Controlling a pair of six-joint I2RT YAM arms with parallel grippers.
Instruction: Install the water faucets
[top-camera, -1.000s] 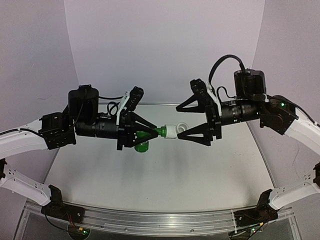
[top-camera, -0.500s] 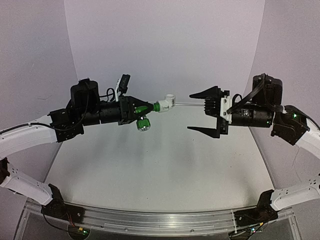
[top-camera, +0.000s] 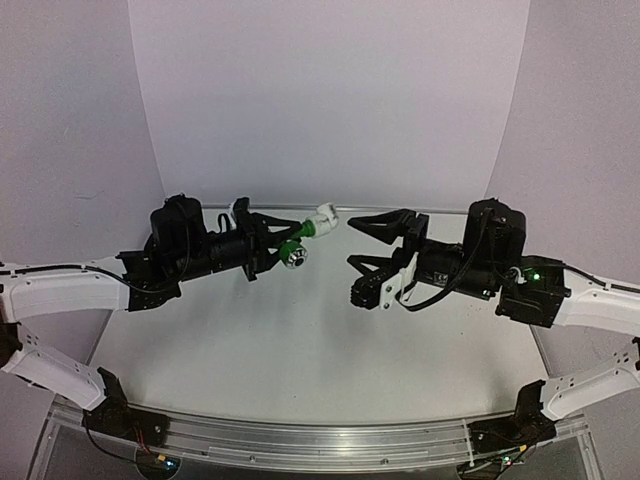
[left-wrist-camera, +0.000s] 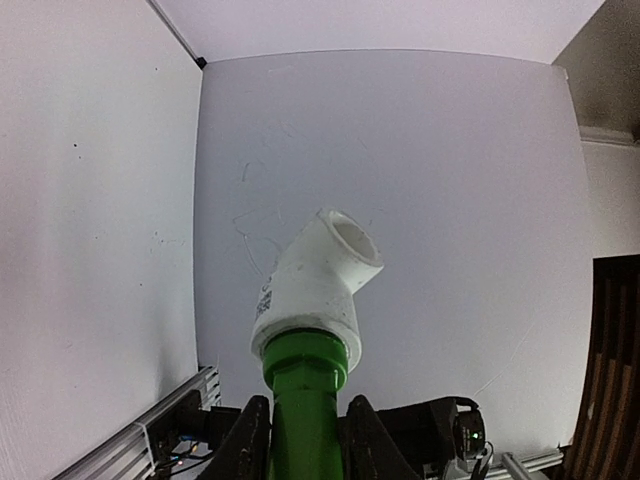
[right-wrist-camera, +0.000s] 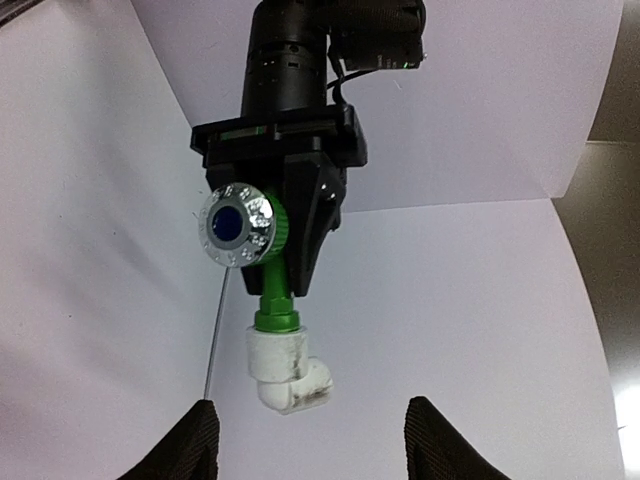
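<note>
Starting at the near edge, both arms leave their bases by the metal rail (top-camera: 320, 436) and reach inward over the worktop (top-camera: 300, 345), so that the two hands face each other above its far half.

The left hand (top-camera: 280, 243) is pressed together on the green tap (top-camera: 298, 237), pinching its stem from both sides and holding it off the worktop. In the left wrist view the stem runs straight out from between that hand's fingers (left-wrist-camera: 245, 440). Just past its fingertips and to the lower side, the tap's round knob (top-camera: 293, 257) sticks out sideways, chrome-faced with a blue centre. Farther out along the line of that hand, the white fitting (top-camera: 322, 220) caps the tap's end. It is a short elbow seated over the green collar and touching it, and its open mouth bends off the hand's line, up and to one side.

The right hand (top-camera: 350, 244) is spread, with nothing between its two fingers. Its fingertips point toward the fitting, near it but apart from it. In the right wrist view the tap lies ahead of this open hand, within the gap framed by its fingertips (right-wrist-camera: 195, 450). The white elbow is closest to the hand, then the green collar, then the knob, and the left hand's black body is farthest away.

Behind both hands stands the pale back wall (top-camera: 330, 100).
</note>
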